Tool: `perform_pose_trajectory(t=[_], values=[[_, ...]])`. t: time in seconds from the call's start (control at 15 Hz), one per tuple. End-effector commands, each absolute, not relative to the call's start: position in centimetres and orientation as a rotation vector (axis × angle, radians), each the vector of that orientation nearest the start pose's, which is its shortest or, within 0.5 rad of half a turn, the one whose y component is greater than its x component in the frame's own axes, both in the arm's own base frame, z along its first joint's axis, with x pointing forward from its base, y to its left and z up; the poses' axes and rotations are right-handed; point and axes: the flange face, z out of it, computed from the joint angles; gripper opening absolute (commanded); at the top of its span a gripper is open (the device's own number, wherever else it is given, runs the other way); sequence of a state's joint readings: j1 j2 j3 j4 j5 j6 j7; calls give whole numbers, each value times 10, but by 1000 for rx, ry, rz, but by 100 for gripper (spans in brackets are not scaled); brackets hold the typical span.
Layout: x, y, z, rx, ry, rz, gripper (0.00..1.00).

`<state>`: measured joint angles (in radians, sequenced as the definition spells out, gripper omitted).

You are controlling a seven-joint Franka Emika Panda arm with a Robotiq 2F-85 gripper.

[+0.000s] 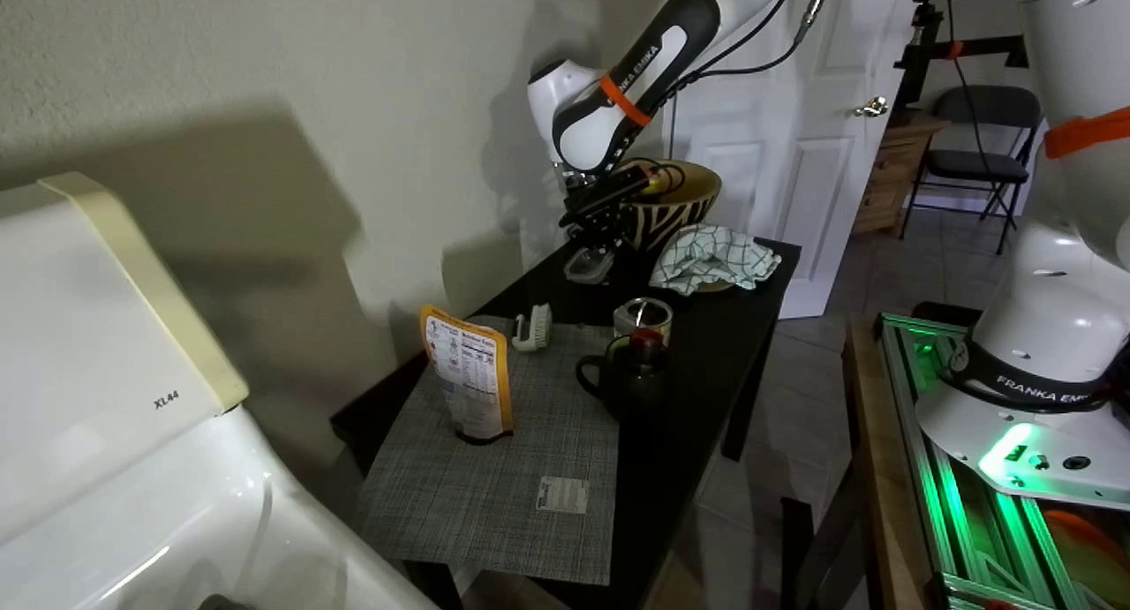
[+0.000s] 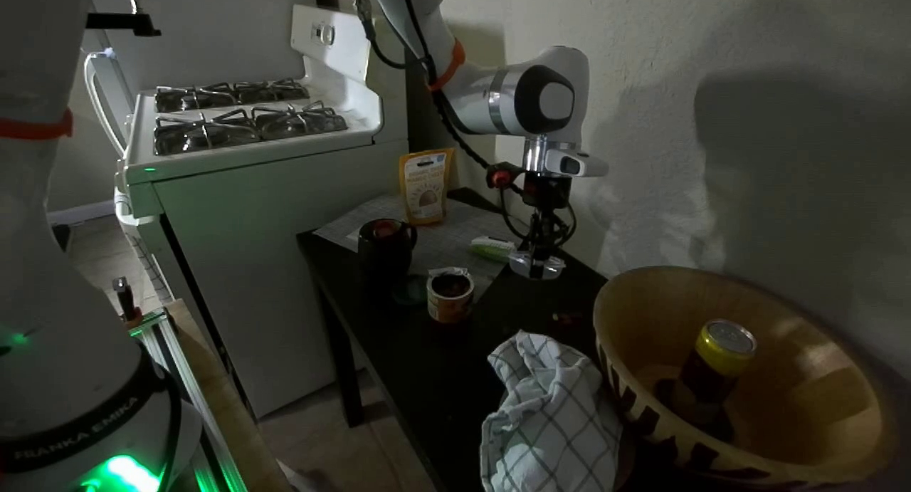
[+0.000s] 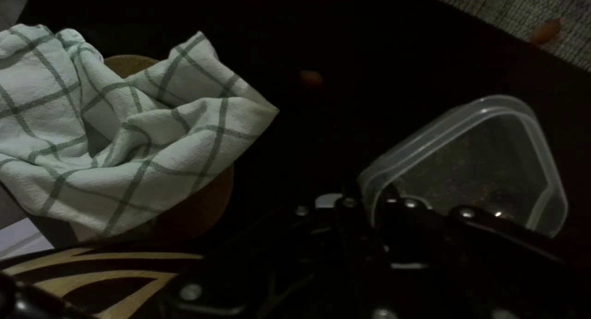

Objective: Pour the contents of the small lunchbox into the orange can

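In the wrist view, the gripper (image 3: 369, 196) has its fingers pinched together on one wall of the small lunchbox (image 3: 489, 157), a clear box jutting out past them, with brownish specks inside. In both exterior views it hangs above the black table (image 2: 434, 378), near the long edge by the wall. The orange can (image 2: 450, 308) stands upright on the table, apart from the lunchbox and farther from that edge, its mouth dark inside. Near the can, toward the stove end, is a dark mug (image 1: 629, 382). Beyond, the gray placemat (image 1: 485, 504) bears a brush (image 1: 534, 329) and a pouch (image 1: 468, 376). At the door end, a checked cloth (image 1: 715, 255) lies beside a wide bowl (image 2: 804, 357), which stands near the corner by the wall.
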<state>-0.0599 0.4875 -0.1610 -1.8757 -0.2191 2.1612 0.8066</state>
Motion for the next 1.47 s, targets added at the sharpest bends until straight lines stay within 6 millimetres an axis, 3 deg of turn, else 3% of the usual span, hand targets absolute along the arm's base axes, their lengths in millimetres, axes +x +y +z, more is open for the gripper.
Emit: perform_pose_trajectory(t=[0.0, 0.33, 0.4, 0.47, 0.67, 1.33, 1.4], values=[[599, -143, 237, -3055, 1505, 175, 3], [597, -130, 236, -3077, 1505, 148, 3], [601, -140, 237, -3086, 1490, 177, 3], [602, -137, 237, -3089, 1484, 176, 11], [603, -139, 238, -3057, 1499, 126, 3], [612, -128, 187, -2847, 1655, -25, 3], [612, -127, 186, -2842, 1659, -30, 36]])
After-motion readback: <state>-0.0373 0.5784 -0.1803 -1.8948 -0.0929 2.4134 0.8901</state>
